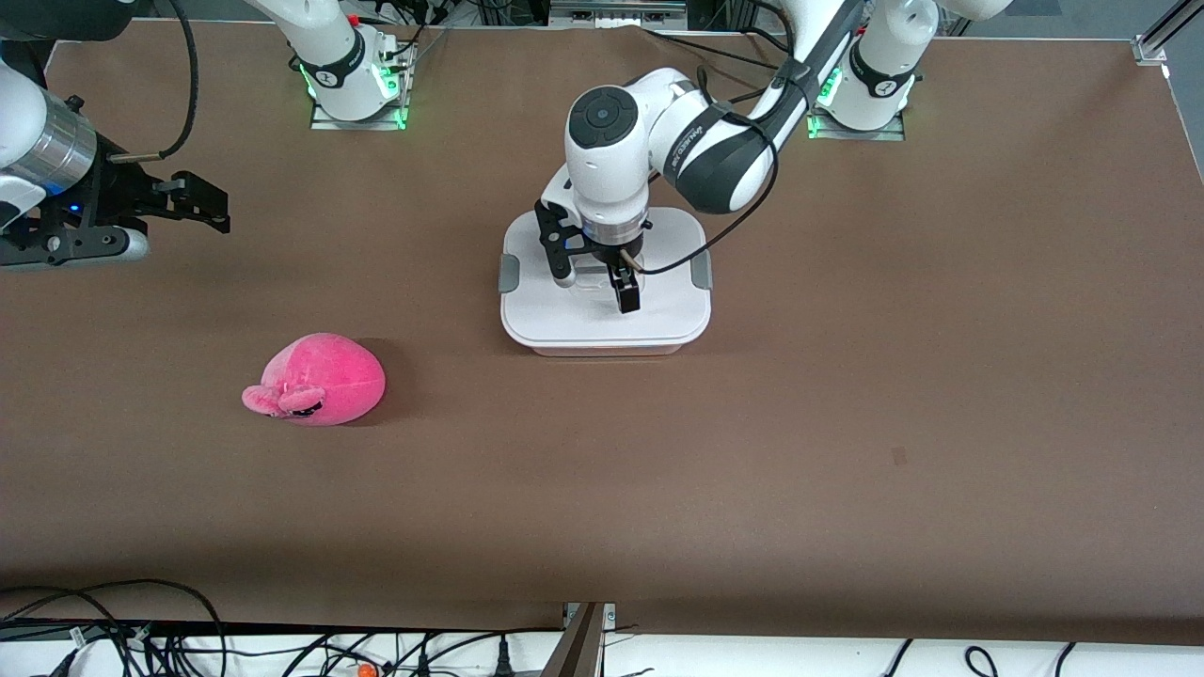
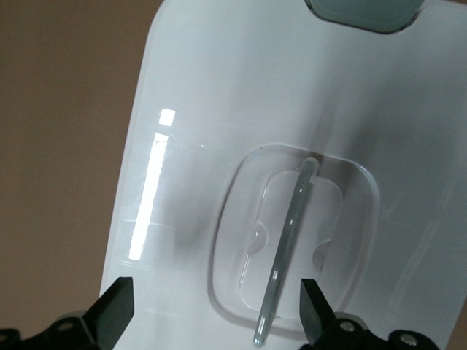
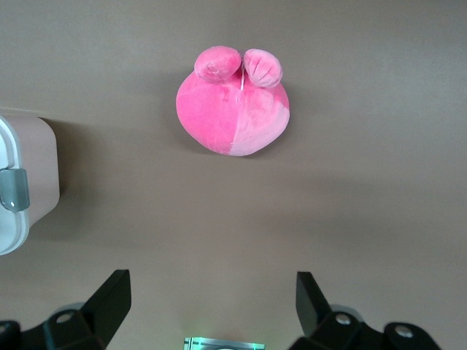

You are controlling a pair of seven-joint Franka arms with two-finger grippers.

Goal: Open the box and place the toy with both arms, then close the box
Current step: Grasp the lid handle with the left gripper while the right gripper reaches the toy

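The box (image 1: 605, 315) is seen closed on the brown surface (image 1: 847, 423), near the middle and toward the robots' bases; its white lid (image 1: 564, 315) is seated, with a grey clip (image 1: 509, 273) on the end toward the right arm and another clip (image 1: 702, 271) on the end toward the left arm. The toy (image 1: 317, 380) lies on its own, nearer to the front camera than the box and toward the right arm's end, well apart from the box.

The left pincer (image 1: 602, 279) is held low over the lid's centre, released; in the left wrist view its fingers (image 2: 117, 312) are spread to either side of the clear handle (image 2: 284, 255), which stands upright in its recess and is not yet gripped. The right pincer (image 1: 193, 200) is held released in the air over the right arm's end of the surface, looking down on the toy, and appears to wait.

The step in hand is judged to be the taking of the handle so that the lid can be lifted. The fingers should be lowered squarely until the thin bar is between the pads, then closed on its middle; a grip near one end would likely tilt the lid. Whether the clips are latched cannot be told; if they are, a straight pull would lift the whole box, so the lid should be raised slowly and vertically and the tub watched for movement.
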